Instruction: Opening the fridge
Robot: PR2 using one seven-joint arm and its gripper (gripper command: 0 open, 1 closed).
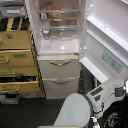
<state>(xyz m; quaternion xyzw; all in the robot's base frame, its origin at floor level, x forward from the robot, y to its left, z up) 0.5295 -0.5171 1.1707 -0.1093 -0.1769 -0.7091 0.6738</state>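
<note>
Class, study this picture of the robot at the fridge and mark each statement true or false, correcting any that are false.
1. The fridge's upper door is closed. False: it stands swung open toward the exterior view's right.
2. Shelves with items show inside the fridge. True.
3. Both lower drawers are pulled out. False: both look shut, handles flush in front.
4. A tan wooden cabinet stands at the exterior view's left of the fridge. True.
5. The tool grips a drawer handle. False: it is apart from the drawers, below the open door.
</note>
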